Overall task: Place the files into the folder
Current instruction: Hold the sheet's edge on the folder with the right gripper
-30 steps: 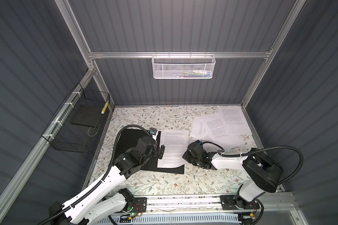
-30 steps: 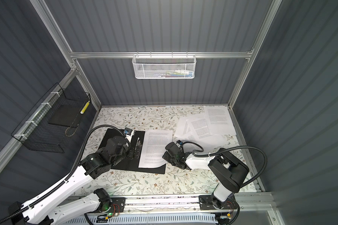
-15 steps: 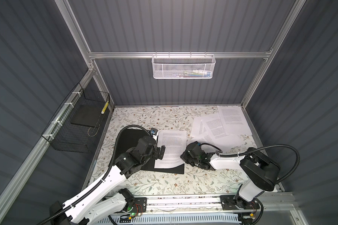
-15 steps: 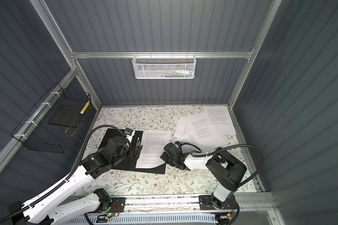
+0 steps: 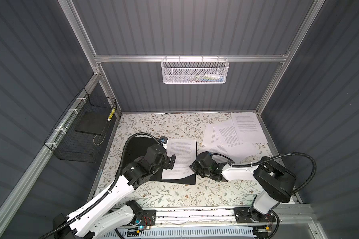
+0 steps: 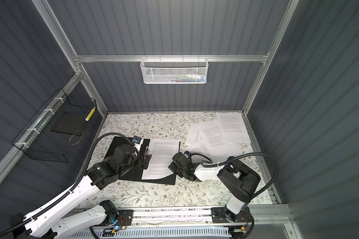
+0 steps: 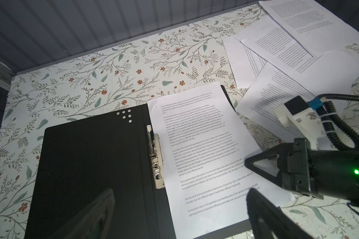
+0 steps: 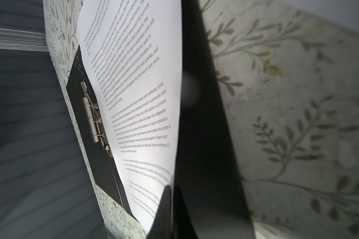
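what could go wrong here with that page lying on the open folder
1. The right jaws pinch only the side edge of the sheet, whose near edge curls up; pushing could buckle or crease it.
2. Its other edge lies right beside the metal clip of the folder, so it may snag there.
3. The left jaws hover open over the folder and might drag the sheet askew if they come down.
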You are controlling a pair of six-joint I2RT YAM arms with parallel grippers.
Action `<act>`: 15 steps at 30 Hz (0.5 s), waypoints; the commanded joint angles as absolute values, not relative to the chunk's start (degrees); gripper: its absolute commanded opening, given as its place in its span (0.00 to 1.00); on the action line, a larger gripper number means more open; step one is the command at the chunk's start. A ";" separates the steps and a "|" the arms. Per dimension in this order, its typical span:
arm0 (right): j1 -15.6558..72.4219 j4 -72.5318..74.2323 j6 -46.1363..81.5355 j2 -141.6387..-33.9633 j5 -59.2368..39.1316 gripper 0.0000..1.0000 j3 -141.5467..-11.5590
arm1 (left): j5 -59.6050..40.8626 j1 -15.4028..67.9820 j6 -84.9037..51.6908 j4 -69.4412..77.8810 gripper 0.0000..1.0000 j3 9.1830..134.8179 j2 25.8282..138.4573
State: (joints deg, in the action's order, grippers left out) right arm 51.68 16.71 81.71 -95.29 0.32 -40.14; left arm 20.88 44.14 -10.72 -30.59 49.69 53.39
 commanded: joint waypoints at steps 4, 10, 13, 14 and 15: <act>52.97 16.00 83.97 -95.63 2.61 0.00 -40.41 | 19.88 43.68 -11.04 -30.46 1.00 49.13 53.44; 53.61 15.82 85.07 -95.48 3.57 0.00 -40.20 | 19.68 43.69 -11.10 -30.56 1.00 49.07 53.35; 53.83 15.73 85.57 -95.63 3.95 0.00 -40.12 | 19.45 43.68 -11.07 -30.59 1.00 49.08 53.26; 53.92 15.71 85.90 -95.58 4.17 0.00 -39.99 | 19.38 43.68 -11.07 -30.51 1.00 49.12 53.26; 54.09 15.73 86.11 -95.62 4.19 0.00 -40.02 | 19.39 43.71 -11.12 -30.51 1.00 49.07 53.26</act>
State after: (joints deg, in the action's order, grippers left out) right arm 53.52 16.67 84.93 -95.29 2.24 -40.14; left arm 20.27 44.14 -10.72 -30.61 49.69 53.39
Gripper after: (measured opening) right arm 0.046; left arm 0.998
